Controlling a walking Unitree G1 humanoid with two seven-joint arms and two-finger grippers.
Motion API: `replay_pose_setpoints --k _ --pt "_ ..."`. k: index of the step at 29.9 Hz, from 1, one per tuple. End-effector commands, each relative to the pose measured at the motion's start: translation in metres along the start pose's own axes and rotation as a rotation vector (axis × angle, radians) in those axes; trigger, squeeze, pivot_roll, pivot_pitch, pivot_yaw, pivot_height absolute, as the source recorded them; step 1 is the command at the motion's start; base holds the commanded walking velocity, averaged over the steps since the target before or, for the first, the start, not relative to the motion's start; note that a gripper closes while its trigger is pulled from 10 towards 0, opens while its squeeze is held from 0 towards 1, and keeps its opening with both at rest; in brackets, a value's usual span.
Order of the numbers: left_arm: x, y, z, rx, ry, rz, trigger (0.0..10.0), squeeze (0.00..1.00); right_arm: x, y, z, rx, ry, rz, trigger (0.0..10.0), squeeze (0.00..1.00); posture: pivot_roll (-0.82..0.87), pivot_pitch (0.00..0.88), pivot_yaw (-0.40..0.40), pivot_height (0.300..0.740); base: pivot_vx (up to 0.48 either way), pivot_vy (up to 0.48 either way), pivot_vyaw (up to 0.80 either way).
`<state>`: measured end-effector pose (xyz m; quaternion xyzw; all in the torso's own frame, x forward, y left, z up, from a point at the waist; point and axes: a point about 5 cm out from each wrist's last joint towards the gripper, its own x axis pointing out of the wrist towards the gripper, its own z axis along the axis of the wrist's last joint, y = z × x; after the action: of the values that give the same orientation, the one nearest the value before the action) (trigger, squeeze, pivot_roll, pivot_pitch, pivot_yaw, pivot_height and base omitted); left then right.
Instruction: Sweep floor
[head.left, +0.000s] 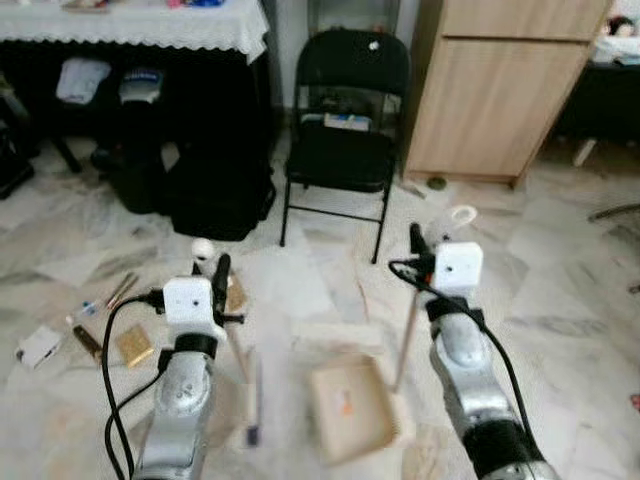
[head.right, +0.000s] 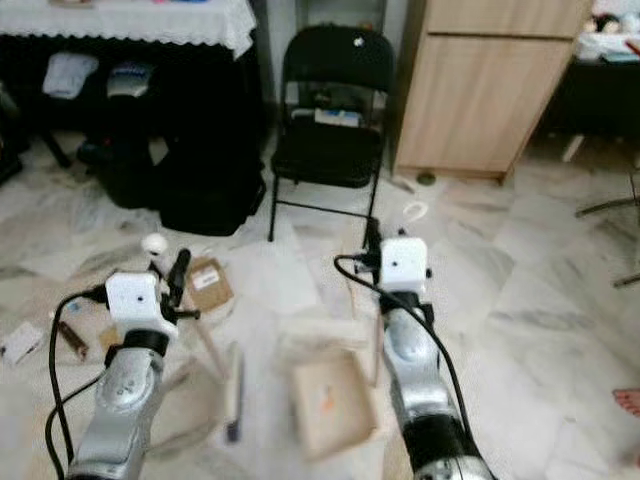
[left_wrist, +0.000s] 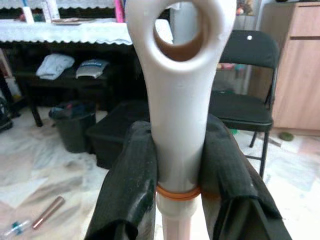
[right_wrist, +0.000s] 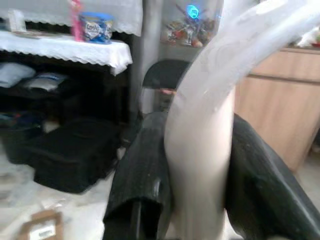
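Observation:
My left gripper (head.left: 221, 272) is shut on the white ringed top of a broom handle (left_wrist: 180, 100). The stick runs down to a blurred brush head (head.left: 252, 402) on the marble floor between my arms. My right gripper (head.left: 416, 241) is shut on the upright pole (head.left: 407, 330) of a dustpan, below its white loop end (head.left: 463, 214). The tan dustpan (head.left: 350, 408) rests on the floor just left of my right arm, with a small orange speck inside. In the right wrist view the black fingers (right_wrist: 145, 170) clamp the pale pole.
A black folding chair (head.left: 345, 150) stands straight ahead, beside a wooden cabinet (head.left: 500, 90). At the back left a cloth-covered table (head.left: 130, 25) has black bags (head.left: 215, 190) and a bin under it. Litter lies at left: a cardboard piece (head.left: 133, 345), a white box (head.left: 38, 345), tubes (head.left: 120, 290).

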<state>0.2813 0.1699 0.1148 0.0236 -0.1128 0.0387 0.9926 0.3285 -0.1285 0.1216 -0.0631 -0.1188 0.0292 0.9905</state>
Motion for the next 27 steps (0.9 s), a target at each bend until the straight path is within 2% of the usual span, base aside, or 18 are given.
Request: replay_pose_setpoints --k 1,27 --pt "0.0019 -0.0021 0.0065 0.006 -0.033 -0.007 10.0 0.0 0.0042 -0.0019 0.0101 0.028 -0.049 -0.016 10.0 0.0 0.1 0.062 0.002 0.74 0.0 0.36 0.0" --pt "0.0022 -0.0037 0.006 0.004 -0.031 -0.017 10.0 0.0 0.0027 -0.0021 0.0102 0.025 -0.054 -0.021 10.0 0.0 0.1 0.052 0.005 0.74 0.0 0.348 0.0"
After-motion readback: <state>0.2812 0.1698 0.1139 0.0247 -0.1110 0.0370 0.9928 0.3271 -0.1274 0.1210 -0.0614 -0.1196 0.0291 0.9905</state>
